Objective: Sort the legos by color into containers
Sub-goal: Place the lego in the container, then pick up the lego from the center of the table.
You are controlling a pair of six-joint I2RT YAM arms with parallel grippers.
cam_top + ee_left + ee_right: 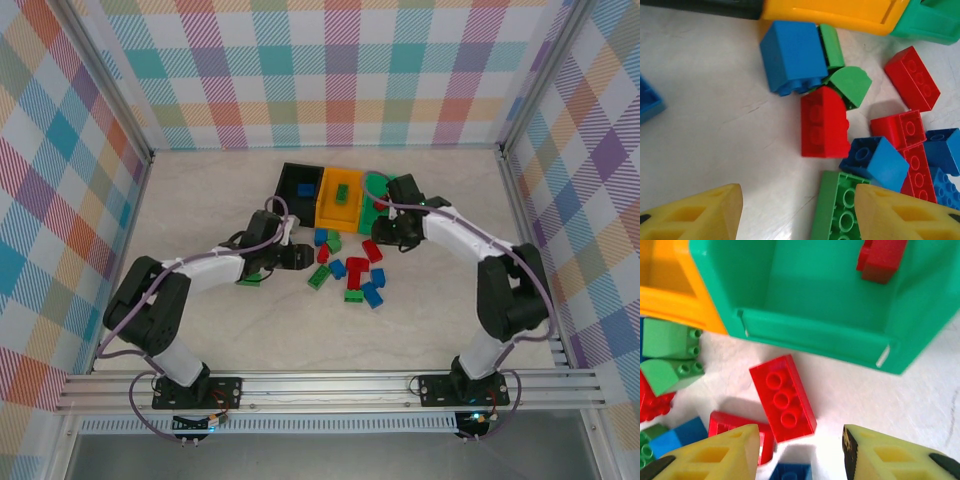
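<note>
At the pile's left edge, my left gripper (799, 212) is hanging with jaws released, gripping nothing. A green brick (837, 215) is lying half under its right finger, touching a blue brick (875, 160). Closing here, I am risking a pinch on both at once.

Moving along, three bins are standing side by side: black bin (300, 167), orange bin (338, 215), green bin (815, 330). The green bin is holding a red piece (880, 257), so bin colour is not matching brick colour. Going by bin colour, I am risking wrong drops.

At the right, my right gripper (800, 450) is partly open and empty, hovering over a flat red brick (782, 397) near the green bin's wall. A second red brick (735, 427) is sitting just beside it, under the left finger. Descending off-centre, I am likely catching that one, or shoving the target against the bin.
</note>
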